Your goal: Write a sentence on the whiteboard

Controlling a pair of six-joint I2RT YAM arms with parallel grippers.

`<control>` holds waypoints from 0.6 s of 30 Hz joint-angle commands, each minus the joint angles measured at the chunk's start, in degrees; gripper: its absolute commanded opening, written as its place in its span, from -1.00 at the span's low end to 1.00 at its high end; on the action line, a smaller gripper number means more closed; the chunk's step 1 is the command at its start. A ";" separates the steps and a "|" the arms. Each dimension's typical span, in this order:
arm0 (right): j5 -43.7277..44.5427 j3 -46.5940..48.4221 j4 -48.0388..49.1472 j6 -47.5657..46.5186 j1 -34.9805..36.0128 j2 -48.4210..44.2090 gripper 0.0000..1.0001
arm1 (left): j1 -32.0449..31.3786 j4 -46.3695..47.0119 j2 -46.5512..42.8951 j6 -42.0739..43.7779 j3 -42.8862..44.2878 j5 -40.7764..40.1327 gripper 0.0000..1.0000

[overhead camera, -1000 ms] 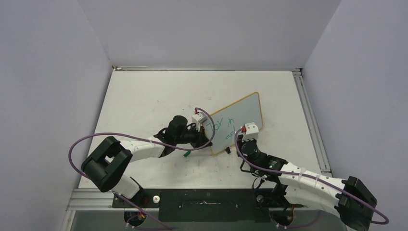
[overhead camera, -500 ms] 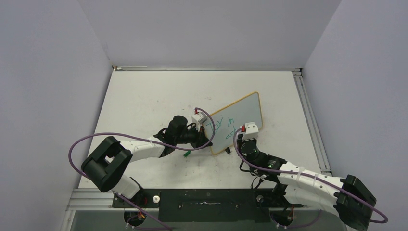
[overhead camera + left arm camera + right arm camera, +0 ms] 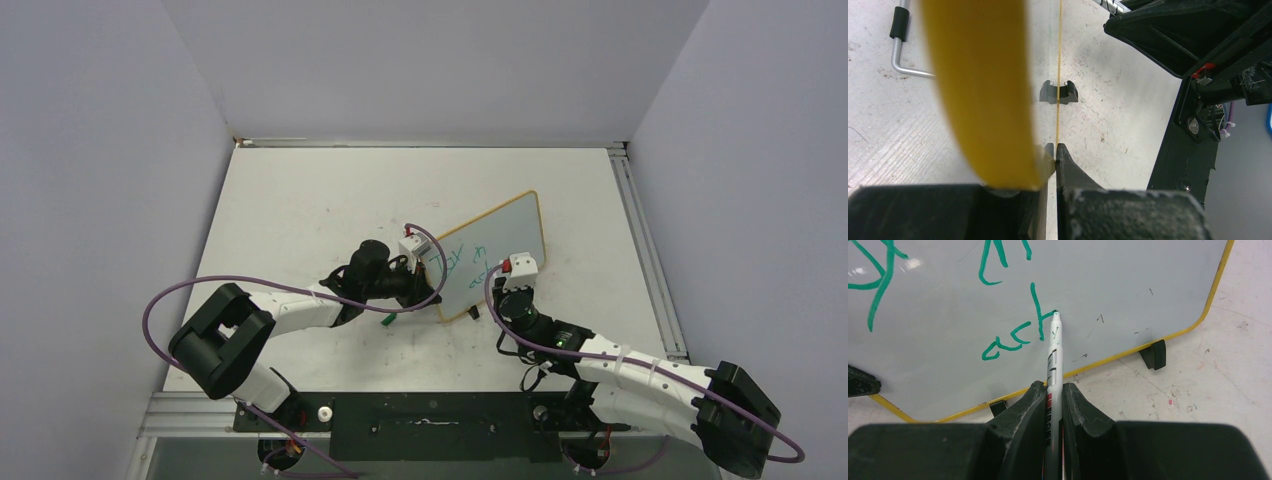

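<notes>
The whiteboard (image 3: 500, 240), white with a yellow-orange rim, stands tilted mid-table; it also fills the right wrist view (image 3: 1128, 285). Teal writing (image 3: 1013, 337) reads "Joy in" above and "ach" below; it shows small in the top view (image 3: 462, 265). My right gripper (image 3: 1052, 390) is shut on a white marker (image 3: 1054, 352) whose tip touches the board at the top of the "h". In the top view the right gripper (image 3: 505, 292) is at the board's near edge. My left gripper (image 3: 1055, 150) is shut on the whiteboard's thin yellow edge (image 3: 1059, 75), at the board's left side (image 3: 432, 285).
A black foot (image 3: 1058, 92) clips the board's lower rim; two feet show in the right wrist view (image 3: 1154, 354). A bent metal rod with a black sleeve (image 3: 898, 45) is behind the board. A small green object (image 3: 386, 320) lies under the left arm.
The right arm has shifted slightly left at the board; the marker tip stays on the "h" stroke. The left arm and board have not moved.
</notes>
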 commanded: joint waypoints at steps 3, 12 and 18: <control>-2.00 1.37 -1.53 3.58 -0.40 -0.54 -0.89 | -0.82 -1.17 -0.04 0.32 1.30 1.72 -1.00; -2.54 1.53 -5.01 6.07 -0.29 -0.71 -0.89 | -0.89 -1.19 -0.10 0.33 1.30 1.68 -1.00; -1.93 1.53 -5.40 5.75 -0.20 -2.10 -0.89 | -0.83 -1.20 -0.19 0.32 1.19 1.65 -1.00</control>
